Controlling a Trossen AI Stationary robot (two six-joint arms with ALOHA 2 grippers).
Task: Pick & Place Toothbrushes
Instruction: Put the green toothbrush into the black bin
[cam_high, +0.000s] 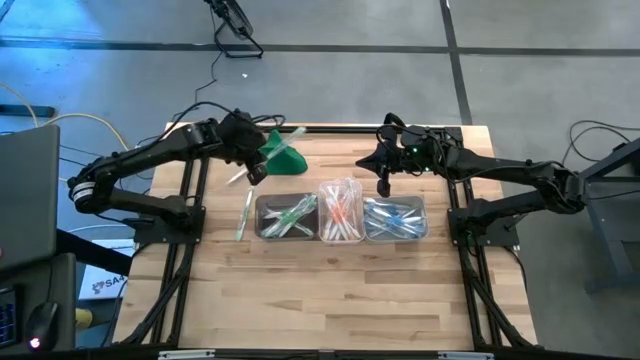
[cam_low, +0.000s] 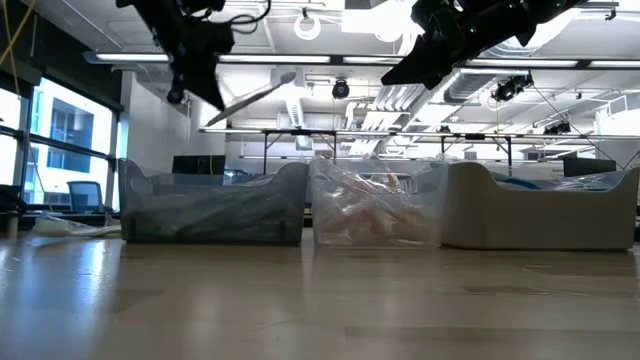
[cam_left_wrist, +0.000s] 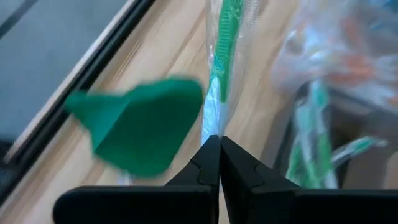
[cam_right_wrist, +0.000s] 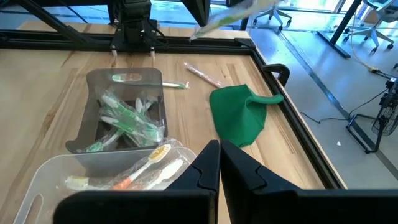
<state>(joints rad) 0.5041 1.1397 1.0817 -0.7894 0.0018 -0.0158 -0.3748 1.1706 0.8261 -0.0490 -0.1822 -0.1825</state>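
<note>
Left gripper (cam_left_wrist: 219, 144): raised over table's back-left, pinched on a green wrapped toothbrush (cam_left_wrist: 225, 43).
Right gripper (cam_high: 383, 186): closed, empty, above blue tub (cam_high: 396, 219).
Toothbrushes: sorted in three tubs; two loose (cam_high: 244, 215) left of green tub (cam_high: 287, 217).
Green cloth (cam_high: 285, 156): behind tubs.

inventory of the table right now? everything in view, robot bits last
tubs: three, side by side mid-table; left holds green toothbrushes, middle orange-pink, right blue
wrapped green toothbrush: one, pinched in the left gripper, held above the table
loose toothbrush: one, whitish-green, on the table left of the tubs
loose toothbrush: one, orange-pink, on the table beyond the green tub
green cloth-like lump: one, green, near the table's far edge
table: one, light wood
left gripper: fingers shut on the wrapped toothbrush
right gripper: fingers shut, empty, over the tubs
</note>
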